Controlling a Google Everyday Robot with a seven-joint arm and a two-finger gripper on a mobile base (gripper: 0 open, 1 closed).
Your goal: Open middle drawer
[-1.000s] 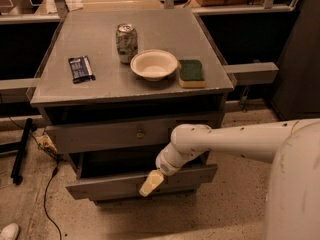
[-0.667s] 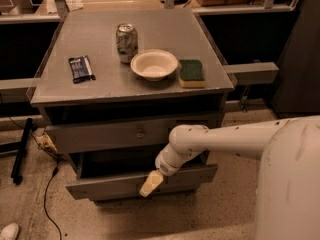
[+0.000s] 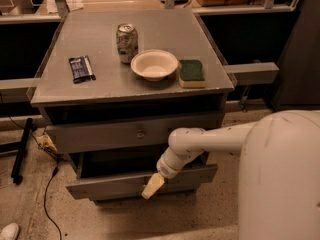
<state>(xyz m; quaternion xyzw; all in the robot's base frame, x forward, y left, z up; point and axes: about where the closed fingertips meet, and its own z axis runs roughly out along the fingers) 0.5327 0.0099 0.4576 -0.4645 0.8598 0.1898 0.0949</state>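
The middle drawer [image 3: 100,186] is a long grey front, pulled out from the cabinet so that its dark inside [image 3: 120,161] shows behind it. My gripper [image 3: 152,186], pale yellow at its tip, is against the centre of that front, where it covers the knob. The white arm [image 3: 210,139] reaches in from the lower right. Above it, the wider top drawer front [image 3: 95,134] with its small knob [image 3: 140,132] is flush and closed.
On the cabinet top [image 3: 100,39] stand a soda can [image 3: 126,43], a white bowl [image 3: 154,64], a green sponge [image 3: 191,73] and a dark snack packet [image 3: 81,68]. A cable [image 3: 47,194] and a black bar [image 3: 21,149] lie on the floor at left.
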